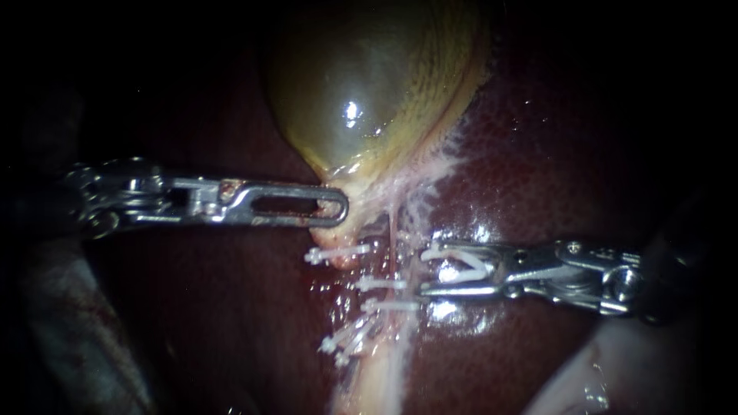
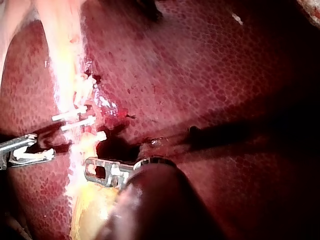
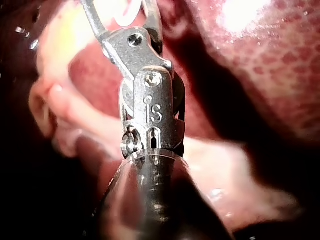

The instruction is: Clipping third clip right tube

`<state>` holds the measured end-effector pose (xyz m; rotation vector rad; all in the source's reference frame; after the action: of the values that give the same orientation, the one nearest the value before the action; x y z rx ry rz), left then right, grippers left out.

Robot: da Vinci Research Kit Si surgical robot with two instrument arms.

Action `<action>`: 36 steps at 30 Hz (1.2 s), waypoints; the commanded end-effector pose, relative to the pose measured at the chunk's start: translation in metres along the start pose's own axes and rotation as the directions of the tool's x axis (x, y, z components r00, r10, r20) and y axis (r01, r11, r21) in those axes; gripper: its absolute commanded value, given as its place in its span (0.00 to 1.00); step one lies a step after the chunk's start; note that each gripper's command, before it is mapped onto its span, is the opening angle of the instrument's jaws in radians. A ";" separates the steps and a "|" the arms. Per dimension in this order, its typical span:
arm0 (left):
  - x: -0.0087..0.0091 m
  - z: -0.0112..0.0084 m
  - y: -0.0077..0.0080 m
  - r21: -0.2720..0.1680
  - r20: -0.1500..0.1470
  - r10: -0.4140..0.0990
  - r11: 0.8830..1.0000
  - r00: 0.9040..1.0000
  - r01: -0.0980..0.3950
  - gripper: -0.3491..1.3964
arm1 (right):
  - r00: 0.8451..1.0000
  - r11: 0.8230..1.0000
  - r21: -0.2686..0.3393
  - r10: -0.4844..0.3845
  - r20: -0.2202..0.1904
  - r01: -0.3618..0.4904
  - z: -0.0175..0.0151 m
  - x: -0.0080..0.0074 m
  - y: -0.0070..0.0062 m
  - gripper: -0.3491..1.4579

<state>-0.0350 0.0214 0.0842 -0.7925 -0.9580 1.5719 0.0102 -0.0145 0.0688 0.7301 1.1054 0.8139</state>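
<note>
Right hand [image 1: 423, 270] stands part open, gripping a white clip [image 1: 460, 265] spread in a V, lying crosswise, mouth pointing at the right tube [image 1: 393, 238].

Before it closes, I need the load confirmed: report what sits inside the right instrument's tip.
An open white clip sits in the right instrument. Glare and metal cover what lies under it; whether it encloses anything cannot be told.
</note>
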 end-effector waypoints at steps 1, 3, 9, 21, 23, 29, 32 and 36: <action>-0.0001 0.0000 0.0002 0.001 -0.001 0.000 1.000 1.000 0.000 0.00 | 1.000 1.000 -0.001 0.003 0.001 -0.003 0.0001 -0.0001 0.0002 0.48; -0.0002 -0.0001 0.0005 0.001 0.000 0.000 1.000 1.000 0.000 0.00 | 1.000 1.000 -0.002 0.014 -0.002 -0.014 0.0004 -0.0002 0.0005 0.48; -0.0003 -0.0001 0.0009 0.001 0.000 -0.001 1.000 1.000 0.001 0.00 | 0.999 0.999 -0.006 0.034 -0.010 -0.034 0.0013 -0.0009 0.0015 0.48; -0.0003 -0.0002 0.0012 0.000 0.000 -0.001 1.000 1.000 0.001 0.00 | 0.999 0.999 0.010 0.053 0.004 -0.053 0.0036 -0.0017 0.0023 0.47; -0.0003 -0.0003 0.0012 0.000 0.000 -0.001 1.000 1.000 0.001 0.00 | 0.999 0.999 0.009 0.052 0.005 -0.052 0.0039 -0.0018 0.0025 0.47; -0.0004 -0.0003 0.0014 0.000 0.000 -0.002 1.000 1.000 0.002 0.00 | 0.998 0.998 0.008 0.062 0.006 -0.062 0.0047 -0.0021 0.0032 0.47; -0.0005 -0.0002 0.0015 0.000 0.000 -0.001 1.000 1.000 0.001 0.00 | 0.998 0.998 0.008 0.068 0.006 -0.068 0.0048 -0.0021 0.0032 0.46; -0.0005 -0.0002 0.0015 0.000 0.000 -0.001 1.000 1.000 0.001 0.00 | 0.997 0.997 0.009 0.076 0.006 -0.076 0.0048 -0.0018 0.0033 0.45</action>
<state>-0.0354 0.0208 0.0828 -0.7905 -0.9583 1.5705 0.0137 -0.0149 0.0739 0.7863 1.0822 0.8713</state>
